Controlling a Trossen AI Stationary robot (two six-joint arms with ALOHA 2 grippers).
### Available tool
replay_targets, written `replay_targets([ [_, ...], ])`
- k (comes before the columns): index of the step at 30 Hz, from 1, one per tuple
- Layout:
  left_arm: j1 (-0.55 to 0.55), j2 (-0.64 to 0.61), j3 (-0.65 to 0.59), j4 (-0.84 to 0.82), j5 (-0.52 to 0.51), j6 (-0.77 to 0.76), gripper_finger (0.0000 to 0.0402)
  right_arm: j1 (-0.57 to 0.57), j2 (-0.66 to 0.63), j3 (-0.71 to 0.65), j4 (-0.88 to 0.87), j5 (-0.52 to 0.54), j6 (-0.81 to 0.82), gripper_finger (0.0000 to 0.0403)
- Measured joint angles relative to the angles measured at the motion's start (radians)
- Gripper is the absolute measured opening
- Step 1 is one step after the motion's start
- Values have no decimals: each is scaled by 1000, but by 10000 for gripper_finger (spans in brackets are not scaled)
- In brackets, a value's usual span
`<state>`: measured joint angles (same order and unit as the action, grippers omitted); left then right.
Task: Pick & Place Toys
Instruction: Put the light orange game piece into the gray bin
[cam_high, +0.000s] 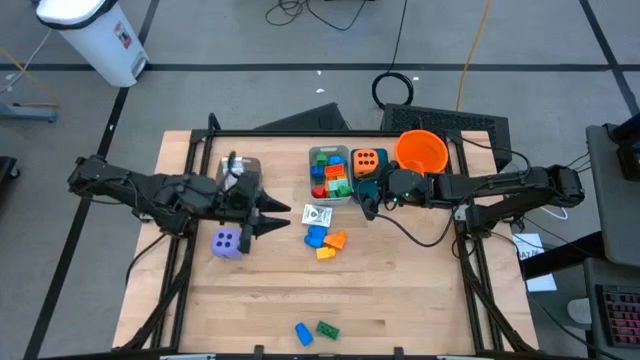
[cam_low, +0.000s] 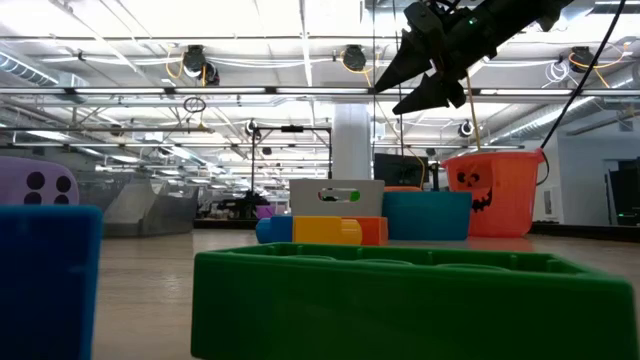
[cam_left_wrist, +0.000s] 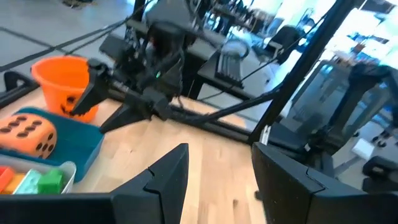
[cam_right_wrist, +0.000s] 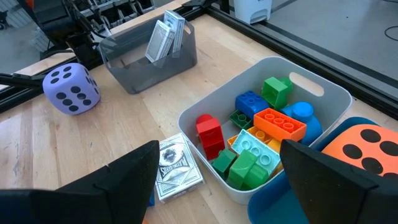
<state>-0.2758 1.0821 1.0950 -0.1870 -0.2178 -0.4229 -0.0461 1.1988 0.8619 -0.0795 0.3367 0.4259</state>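
Bottom centre of the high view: a blue brick (cam_high: 302, 333) and green brick (cam_high: 327, 329) lie alone on the wooden tabletop (cam_high: 400, 290), far from both arms. Mid-frame, the white printed packet (cam_high: 317, 215), flat and glossy, sits just below the right gripper (cam_high: 366, 210), jaws open and empty; blue and orange bricks (cam_high: 326, 240) touch beside it. Left gripper (cam_high: 278, 218), jaws part-open, empty, points at the same cluster, purple dice (cam_high: 228, 242) beside it. Farther up: grey bin (cam_high: 330, 172) full of studded bricks.

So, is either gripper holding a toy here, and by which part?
Nothing is held. The left gripper is open and empty above the bare wooden table; the right gripper is open and empty over the teal tray beside the grey plastic bin of bricks.
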Motion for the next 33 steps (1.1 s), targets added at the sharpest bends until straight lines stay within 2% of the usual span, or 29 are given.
replay_targets([
  [9,-41,-1,1,-32,-20,6,184,0,0,0,0,0,0,322],
  [18,-106,-2,1,-133,-135,2,184,0,0,0,0,0,0,322],
  [25,-107,-2,1,-134,-179,0,184,0,0,0,0,0,0,322],
  [33,-107,-2,1,-134,-184,-4,184,0,0,0,0,0,0,322],
])
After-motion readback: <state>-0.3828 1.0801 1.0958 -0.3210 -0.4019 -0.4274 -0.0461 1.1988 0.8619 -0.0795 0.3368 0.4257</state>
